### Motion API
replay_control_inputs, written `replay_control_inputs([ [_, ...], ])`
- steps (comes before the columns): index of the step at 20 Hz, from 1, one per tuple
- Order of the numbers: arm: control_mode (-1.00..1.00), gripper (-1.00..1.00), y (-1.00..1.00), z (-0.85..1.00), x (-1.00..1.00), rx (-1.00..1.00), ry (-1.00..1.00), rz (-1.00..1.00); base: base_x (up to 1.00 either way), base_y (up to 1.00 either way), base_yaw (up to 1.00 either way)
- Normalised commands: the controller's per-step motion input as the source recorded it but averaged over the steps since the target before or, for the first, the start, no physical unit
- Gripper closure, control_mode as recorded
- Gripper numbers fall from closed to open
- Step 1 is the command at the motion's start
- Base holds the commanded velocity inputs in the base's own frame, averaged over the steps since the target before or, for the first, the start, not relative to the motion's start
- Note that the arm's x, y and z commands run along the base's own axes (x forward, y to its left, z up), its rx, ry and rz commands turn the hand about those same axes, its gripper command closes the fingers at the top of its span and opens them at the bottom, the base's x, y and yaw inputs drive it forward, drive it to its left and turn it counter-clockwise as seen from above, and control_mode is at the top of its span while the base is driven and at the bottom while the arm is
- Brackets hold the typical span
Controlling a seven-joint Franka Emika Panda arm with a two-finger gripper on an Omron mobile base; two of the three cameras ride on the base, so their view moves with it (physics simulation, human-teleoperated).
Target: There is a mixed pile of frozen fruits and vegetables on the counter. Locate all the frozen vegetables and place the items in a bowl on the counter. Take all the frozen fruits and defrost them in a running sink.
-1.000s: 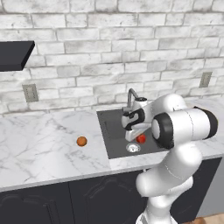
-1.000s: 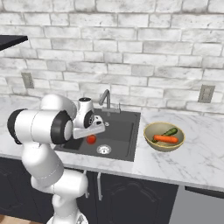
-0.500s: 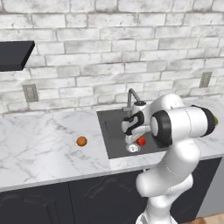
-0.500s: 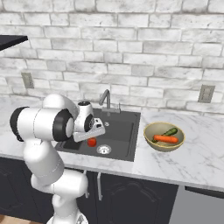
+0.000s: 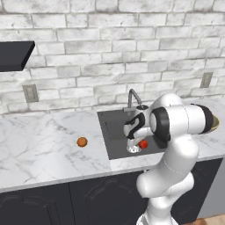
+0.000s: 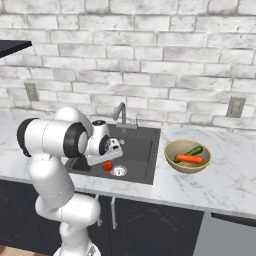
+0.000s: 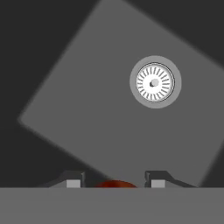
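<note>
Red fruit (image 7: 114,183) between hand (image 7: 114,180) tips — drain (image 7: 155,82) beyond

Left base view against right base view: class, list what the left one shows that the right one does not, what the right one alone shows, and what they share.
Left base view alone: the orange fruit lying on the counter left of the sink.
Right base view alone: the inside of the bowl, where the carrot and the green stick lie together.
Both: the faucet, the silver drain, and the red fruit low over the basin at the gripper.
</note>
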Motion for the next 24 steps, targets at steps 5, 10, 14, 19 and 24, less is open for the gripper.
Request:
replay_control_inputs([
  [5,-1.0,1.0,-0.11,-0.15,0.09,0.0,0.0,-0.01,0.0,0.0,0.0],
  [10,-1.0,1.0,-0.03,-0.14,0.1,0.0,0.0,0.0,0.0,0.0,0.0],
  [14,-1.0,1.0,0.0,-0.09,0.09,0.0,0.0,0.0,0.0,0.0,0.0],
  [19,-1.0,1.0,0.0,-0.1,0.1,0.0,0.0,0.0,0.0,0.0,0.0],
  [24,-1.0,1.0,0.0,-0.09,0.07,0.0,0.0,0.0,0.0,0.0,0.0],
])
